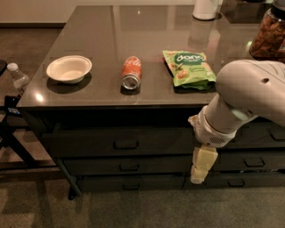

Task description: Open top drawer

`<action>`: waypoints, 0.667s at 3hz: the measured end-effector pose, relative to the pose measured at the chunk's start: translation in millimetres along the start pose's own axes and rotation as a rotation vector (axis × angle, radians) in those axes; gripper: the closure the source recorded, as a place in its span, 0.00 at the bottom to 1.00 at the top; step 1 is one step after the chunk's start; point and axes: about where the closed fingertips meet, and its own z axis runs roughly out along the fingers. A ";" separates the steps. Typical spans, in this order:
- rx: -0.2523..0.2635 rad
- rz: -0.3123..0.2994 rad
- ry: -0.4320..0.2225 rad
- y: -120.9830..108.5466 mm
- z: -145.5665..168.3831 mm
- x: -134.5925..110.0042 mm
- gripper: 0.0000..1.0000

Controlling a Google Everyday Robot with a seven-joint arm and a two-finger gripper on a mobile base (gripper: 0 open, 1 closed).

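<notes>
Just at the top drawer's (89,142) right end, the downward gripper (199,171), its state unclear, arm (249,93) cropped at right.

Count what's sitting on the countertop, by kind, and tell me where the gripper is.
Bowl: 1
Soda can: 1
Snack bag: 1
Jar: 1
White container: 1
Total: 5
The gripper hangs in front of the drawers, right of the handle of the top drawer, not touching it.
</notes>
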 end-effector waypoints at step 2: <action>-0.001 -0.031 -0.001 -11.0 55.7 -15.6 0.00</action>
